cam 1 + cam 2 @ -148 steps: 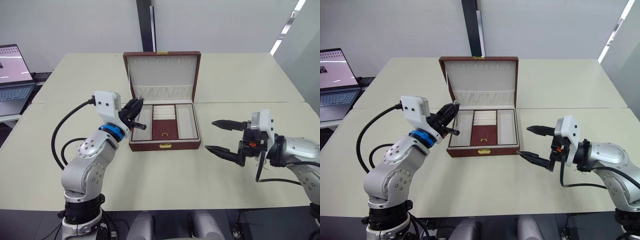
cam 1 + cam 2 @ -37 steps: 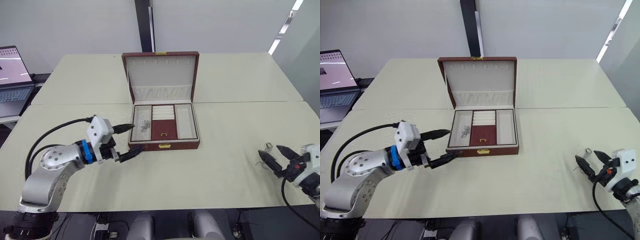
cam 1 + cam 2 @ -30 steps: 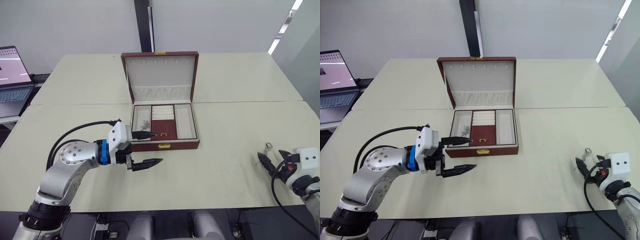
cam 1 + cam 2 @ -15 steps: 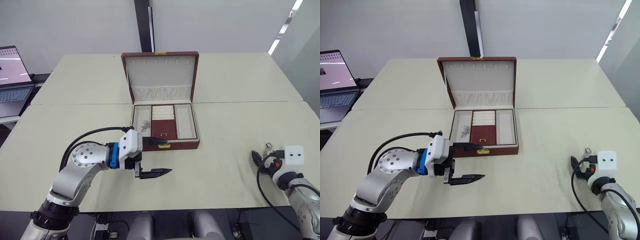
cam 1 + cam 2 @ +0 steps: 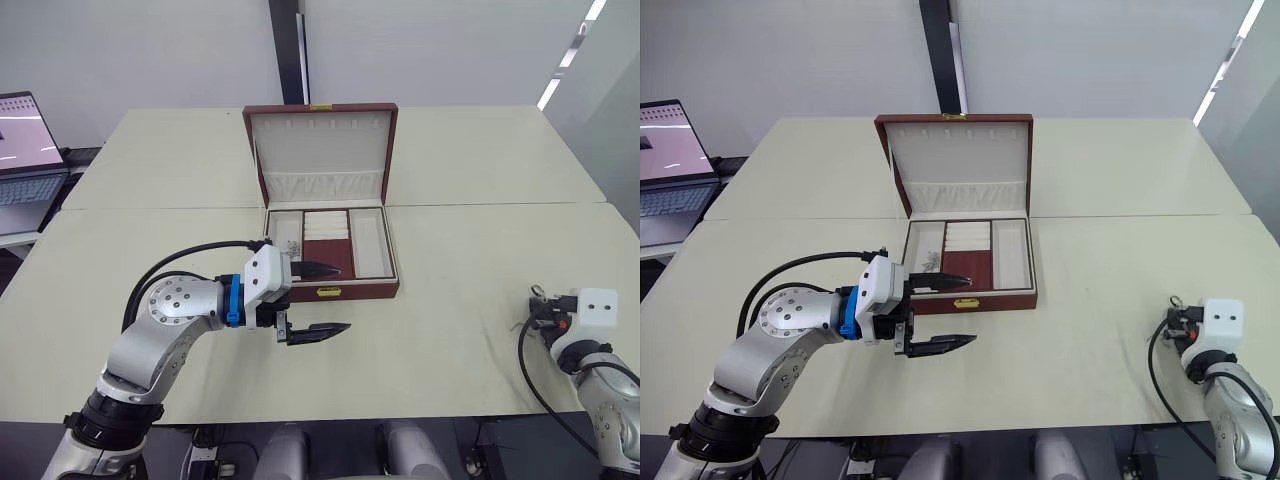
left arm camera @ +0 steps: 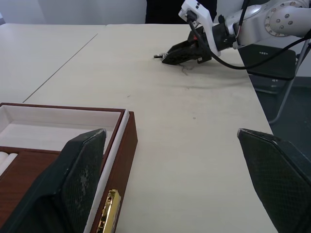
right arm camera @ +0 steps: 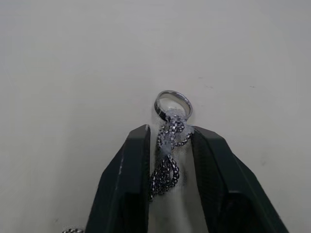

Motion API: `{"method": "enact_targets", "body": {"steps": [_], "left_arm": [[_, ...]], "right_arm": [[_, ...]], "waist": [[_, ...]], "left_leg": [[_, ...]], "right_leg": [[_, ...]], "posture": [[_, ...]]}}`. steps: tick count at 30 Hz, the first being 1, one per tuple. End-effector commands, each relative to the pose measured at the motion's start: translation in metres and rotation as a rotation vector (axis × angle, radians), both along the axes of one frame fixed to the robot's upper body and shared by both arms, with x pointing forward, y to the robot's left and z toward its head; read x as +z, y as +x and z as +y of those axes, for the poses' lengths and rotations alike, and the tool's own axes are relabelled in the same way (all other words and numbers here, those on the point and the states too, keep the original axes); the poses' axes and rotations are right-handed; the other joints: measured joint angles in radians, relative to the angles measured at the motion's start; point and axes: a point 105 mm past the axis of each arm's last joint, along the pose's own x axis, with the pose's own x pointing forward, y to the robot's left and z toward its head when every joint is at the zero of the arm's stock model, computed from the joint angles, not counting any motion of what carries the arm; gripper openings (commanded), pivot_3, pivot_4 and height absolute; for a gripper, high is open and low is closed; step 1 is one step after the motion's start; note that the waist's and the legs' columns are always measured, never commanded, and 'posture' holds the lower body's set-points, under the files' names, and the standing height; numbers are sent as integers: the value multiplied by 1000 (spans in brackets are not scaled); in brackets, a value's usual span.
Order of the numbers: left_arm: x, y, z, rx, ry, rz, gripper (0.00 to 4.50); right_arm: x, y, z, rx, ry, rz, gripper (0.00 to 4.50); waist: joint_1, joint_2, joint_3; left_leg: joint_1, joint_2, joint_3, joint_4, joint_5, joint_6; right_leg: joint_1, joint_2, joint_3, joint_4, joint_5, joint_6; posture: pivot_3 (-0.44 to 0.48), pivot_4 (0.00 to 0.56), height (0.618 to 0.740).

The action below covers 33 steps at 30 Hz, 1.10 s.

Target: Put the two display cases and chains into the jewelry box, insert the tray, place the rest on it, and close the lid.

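Note:
The jewelry box (image 5: 360,291) stands open at mid-table, its lid (image 5: 322,148) upright behind it. The tray (image 5: 335,252) sits in the box, and silvery chains (image 5: 927,262) lie in its left compartment. My left gripper (image 5: 335,298) hovers open and empty just in front of the box's left front corner. Near the table's right front, my right gripper (image 7: 169,145) is down on the tabletop, closing on a bunched chain (image 7: 167,160) whose ring (image 7: 173,103) sticks out past the fingertips. The display cases are out of view.
A laptop (image 5: 25,150) stands off the table's far left. A seam (image 5: 500,204) runs across the tabletop behind the box. A bit of another chain (image 7: 73,230) lies beside the right fingers.
The right gripper's fingers are closing on the chain on the table. The left gripper has drifted slightly up and right, nearer the box front, still open.

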Motion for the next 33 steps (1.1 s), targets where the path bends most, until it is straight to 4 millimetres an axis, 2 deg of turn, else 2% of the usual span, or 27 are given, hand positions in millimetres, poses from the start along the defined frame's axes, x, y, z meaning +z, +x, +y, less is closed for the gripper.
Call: {"method": "enact_targets", "body": {"steps": [1,3,5,9,15,23,28,33], "left_arm": [[5,1,1,-1,-17,-23,4500],[5,0,1,-1,-19,-22,4500],[4,-1,1,-1,-21,-19,4500],[5,-1,1,14,-34,-13,4500],[6,1,7,83,-58,-9,4500],[1,2,28,249,-84,-11,4500],[0,3,47,385,-109,-22,4500],[-6,-4,56,458,-121,-4,4500]], "right_arm": [[0,-3,-2,-6,-3,-6,365],[1,-3,-2,4,-3,-14,15],[6,-3,-1,26,-5,-38,15],[27,1,15,171,-20,-114,15],[66,9,55,473,-1,-192,15],[112,25,107,726,79,-251,15],[130,38,142,830,139,-293,15],[137,50,168,904,177,-309,15]], "waist": [[0,0,0],[-1,0,0],[0,0,0],[0,0,0],[-3,1,0],[-1,1,1],[0,1,1],[0,0,1]], "left_leg": [[0,0,0,0,0,0],[0,0,0,0,0,0],[0,0,0,0,0,0],[0,0,0,0,0,0],[0,0,0,0,0,0],[0,0,-1,0,0,0],[0,1,-1,0,0,0],[-1,0,-1,0,0,0]], "right_leg": [[0,0,0,0,0,0],[0,0,0,0,0,0],[0,0,0,0,0,0],[0,0,0,0,0,0],[0,0,0,0,0,0],[0,0,0,0,0,0],[0,0,0,0,0,0],[-1,0,0,0,0,0]], "posture": [[0,150,740],[0,150,740],[0,150,740],[0,150,740],[0,150,740],[0,150,740],[0,150,740],[0,150,740]]}}
